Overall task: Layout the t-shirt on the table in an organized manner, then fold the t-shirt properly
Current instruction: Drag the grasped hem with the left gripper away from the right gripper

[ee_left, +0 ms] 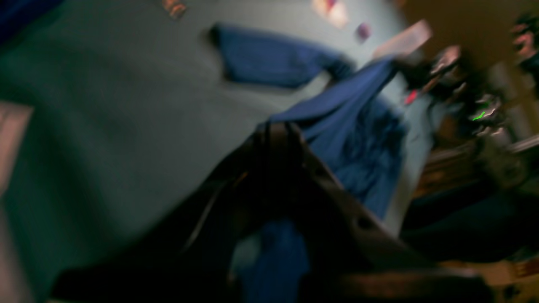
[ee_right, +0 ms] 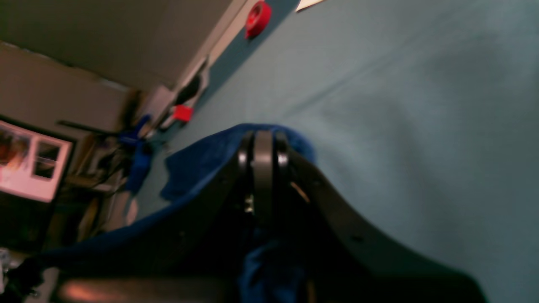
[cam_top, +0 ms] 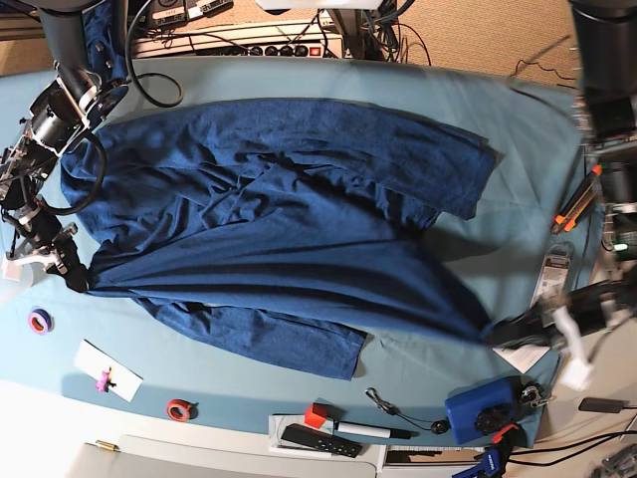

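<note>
**Navy t-shirt stretched between two closed grippers**

Navy fabric covers most of the table (cam_top: 299, 75) in the base view. The t-shirt (cam_top: 279, 209) lies across the teal cloth, wrinkled through its middle, with one sleeve reaching toward the table's right side and another sleeve flat near the front edge. A taut ridge of fabric runs along the shirt's lower portion, pulled between the two arms.

Right gripper (cam_top: 75, 271): sits at the left edge of the base view, jaws pressed together on one end of the shirt. In the right wrist view the fingers (ee_right: 263, 168) are closed flat against each other, and blue fabric wraps over their tips and hangs below them.

Left gripper (cam_top: 503, 334): sits near the front right of the base view, also pinching the shirt where the taut ridge ends. The left wrist view is heavily blurred; the dark fingers (ee_left: 276, 151) appear closed with blue fabric at their tips, and the shirt stretches away toward the other arm.

Around the borders of the table: a red tape roll (cam_top: 179, 408), a purple tape roll (cam_top: 40, 321), a white card (cam_top: 107, 370), a blue box (cam_top: 480, 408), a black marker (cam_top: 373, 431). None of these touch the shirt.
</note>
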You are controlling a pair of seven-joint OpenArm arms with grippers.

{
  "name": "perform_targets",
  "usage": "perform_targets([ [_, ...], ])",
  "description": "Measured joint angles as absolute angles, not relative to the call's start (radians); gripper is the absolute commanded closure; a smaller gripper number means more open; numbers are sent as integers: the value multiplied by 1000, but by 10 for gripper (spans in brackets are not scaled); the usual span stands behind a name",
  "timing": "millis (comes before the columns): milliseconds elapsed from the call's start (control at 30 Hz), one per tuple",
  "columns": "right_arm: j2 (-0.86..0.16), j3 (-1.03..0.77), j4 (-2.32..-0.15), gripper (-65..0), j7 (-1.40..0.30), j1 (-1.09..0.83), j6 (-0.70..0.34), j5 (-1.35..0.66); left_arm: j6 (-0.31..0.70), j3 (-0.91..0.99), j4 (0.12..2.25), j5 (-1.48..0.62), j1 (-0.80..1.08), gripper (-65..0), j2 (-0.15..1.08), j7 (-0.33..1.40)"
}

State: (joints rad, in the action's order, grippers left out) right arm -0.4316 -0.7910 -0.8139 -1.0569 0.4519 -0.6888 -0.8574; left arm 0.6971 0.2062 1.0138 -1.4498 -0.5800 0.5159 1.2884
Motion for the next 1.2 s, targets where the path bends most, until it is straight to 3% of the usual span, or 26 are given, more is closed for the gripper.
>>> perform_targets([
  [300,-432,-791,-814,0,-830,451,-685,-551,689,205,1013,-966,-577,0,354,910],
  [433,-435,-791,-814,0,-751,452,-602,-448,669,205,1013,-882,-577,0,347,865],
  [667,-434,-791,-814,0,-736,462,-587,-427,591,205,1013,-775,-577,0,347,826],
  [700,-434,-791,-814,0,-737,462,-592,-426,591,205,1013,-760,-577,-47,347,826],
  [733,-434,-791,-814,0,-737,462,-612,-425,591,204,1013,-743,-577,-168,347,823],
  [767,-434,-791,-814,-42,-736,462,-640,-423,589,195,1013,-729,-577,-276,349,817],
  [800,-435,-791,-814,-132,-736,463,-655,-424,567,181,1013,-725,-577,-344,352,813],
  [867,-435,-791,-814,-273,-736,462,-654,-424,469,138,1013,-706,-579,-363,355,805],
  [900,-435,-791,-814,-293,-735,461,-653,-423,449,118,1013,-683,-579,-363,355,804],
  [1200,-484,-813,-815,-292,-776,462,-686,-518,465,54,1013,-707,-577,-353,396,822],
])
